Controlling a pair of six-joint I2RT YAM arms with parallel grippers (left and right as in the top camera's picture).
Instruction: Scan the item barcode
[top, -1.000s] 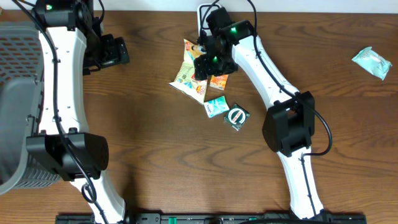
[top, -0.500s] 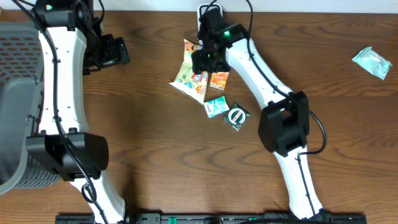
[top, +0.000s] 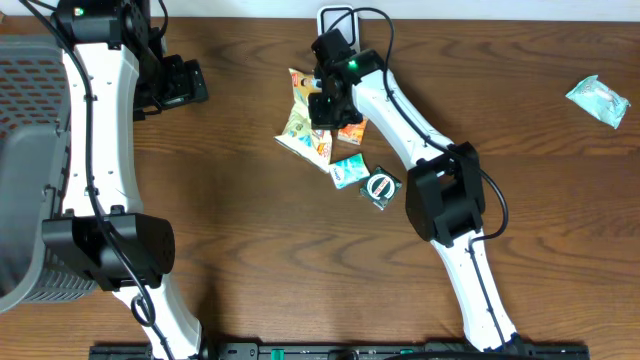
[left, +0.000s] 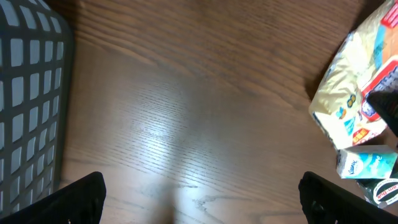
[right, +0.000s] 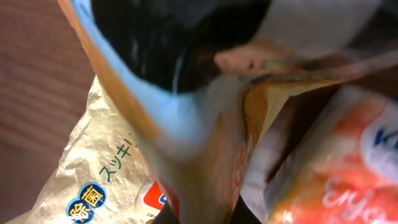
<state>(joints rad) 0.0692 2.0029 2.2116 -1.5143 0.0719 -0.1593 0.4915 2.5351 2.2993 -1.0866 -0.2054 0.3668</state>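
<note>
Pinching the blue-edged packet (right: 186, 143) with the right gripper (right: 199, 214), fingers pressed together on its crumpled film, at the far middle of the table (top: 250, 250). Crowding the right wrist view with that film, so barely showing the fingertips at the bottom edge. Reaching over a small group of packets: resting just beside the held cream packet (right: 106, 180) with printed characters, an orange packet (right: 336, 186). Lying a little nearer the arm's base, 1 small teal packet (top: 347, 170) and 1 square black-and-green item (top: 381, 187), touching or nearly touching each other. Sitting well apart, toward the far right edge, 1 more pale teal packet (top: 598, 100). Hovering the left gripper (top: 190, 85) over bare wood, fingers spread wide and holding nothing, between the grey basket (top: 30, 100) and the group.
</note>
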